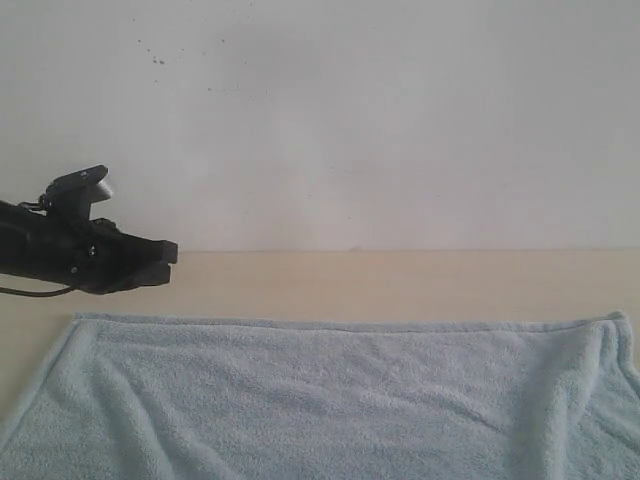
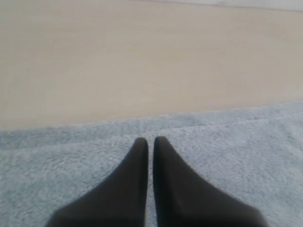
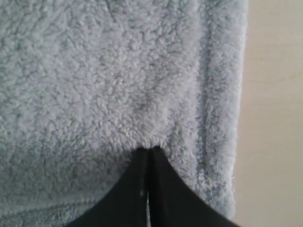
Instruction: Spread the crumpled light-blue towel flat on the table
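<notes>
Two grippers, both narrowed to a hairline slit. Left gripper (image 2: 150,140) empty, hanging above the far-left part of the towel (image 1: 330,400) and touching nothing, so far as can be told. Right gripper (image 3: 149,150) pressed together, tips sunk in a pucker of pile, apparently pinching the towel just inside its right hem. Towel spread wide over the near half of the bench (image 1: 400,280), far hem running almost straight from left to right, left edge slanting toward the near side, one raised fold close to the far-right corner. Plenty of bare bench beyond the far hem, up to the pale wall (image 1: 350,120). Also a bare strip past the right hem, seen only from the right wrist. Exterior view: left arm alone, low over the far left, right gripper out of frame. Right slit width readable only from the right wrist.
</notes>
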Robot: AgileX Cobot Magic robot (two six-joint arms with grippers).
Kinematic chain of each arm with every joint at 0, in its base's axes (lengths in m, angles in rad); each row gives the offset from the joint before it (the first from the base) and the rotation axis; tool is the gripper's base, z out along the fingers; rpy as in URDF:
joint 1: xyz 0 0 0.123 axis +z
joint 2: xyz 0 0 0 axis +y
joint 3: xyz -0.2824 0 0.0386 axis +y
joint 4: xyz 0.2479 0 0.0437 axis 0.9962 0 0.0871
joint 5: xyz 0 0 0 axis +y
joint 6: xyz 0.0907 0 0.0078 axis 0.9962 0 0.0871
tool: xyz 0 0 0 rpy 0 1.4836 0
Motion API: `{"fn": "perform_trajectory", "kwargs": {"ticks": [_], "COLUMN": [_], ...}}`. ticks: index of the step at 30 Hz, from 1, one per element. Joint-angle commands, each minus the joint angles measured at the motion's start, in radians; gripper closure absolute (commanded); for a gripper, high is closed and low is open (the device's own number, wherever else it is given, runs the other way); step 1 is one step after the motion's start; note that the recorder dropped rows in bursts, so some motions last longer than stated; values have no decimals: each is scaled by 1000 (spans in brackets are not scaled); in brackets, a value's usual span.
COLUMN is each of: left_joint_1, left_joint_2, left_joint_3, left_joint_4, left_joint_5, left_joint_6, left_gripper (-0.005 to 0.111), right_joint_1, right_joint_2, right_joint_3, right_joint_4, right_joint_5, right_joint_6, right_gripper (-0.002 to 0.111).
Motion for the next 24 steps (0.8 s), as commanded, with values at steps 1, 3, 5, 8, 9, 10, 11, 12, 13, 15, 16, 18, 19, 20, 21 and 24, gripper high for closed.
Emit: {"fn": "perform_trajectory", "kwargs": {"ticks": [1,3,5,8,9,10,11,12,13,15,16,18,19,20,21,24], "left_joint_1": [-8,-8,-8,-8,-8,-8,-8,-8,-8,-8,-8,-8,-8,-8,-8,-8], "left_joint_2": [-9,-9,-9,-9,-9,-9,-9,-9,-9,-9,-15,-39,-55,-81,-114,-233], "left_joint_3": [3,3,3,3,3,3,3,3,3,3,3,7,13,25,41,113], "left_joint_4": [-121,-153,-192,-197,-197,-197,-197,-197,-197,-199,-199,-199,-197,-199,-199,-232], "left_joint_5": [77,107,121,121,121,121,121,121,121,121,114,84,56,7,-51,-226], "left_joint_6": [160,210,243,245,245,245,245,245,245,245,245,245,242,242,242,242], "left_gripper": [103,103,103,103,103,103,103,103,103,103,103,103,103,103,103,103], "right_joint_1": [-1,-1,-1,-1,-1,-1,-1,-1,-1,-1,-1,-1,-1,-1,-1,-1], "right_joint_2": [39,48,64,77,77,77,74,62,49,-15,-86,-164,-193,-222,-260,-323], "right_joint_3": [7,7,7,7,7,7,5,-13,-27,-58,-60,-54,-54,-54,-54,-45], "right_joint_4": [-14,-17,-92,-264,-269,-263,-254,-238,-229,-181,-143,-86,-60,-32,16,135], "right_joint_5": [7,35,98,195,201,183,173,159,159,133,81,6,-25,-53,-94,-203], "right_joint_6": [46,46,110,282,289,291,291,293,293,293,281,238,219,194,164,45], "right_gripper": [108,108,108,108,108,108,108,108,108,108,108,108,108,108,108,108]}}
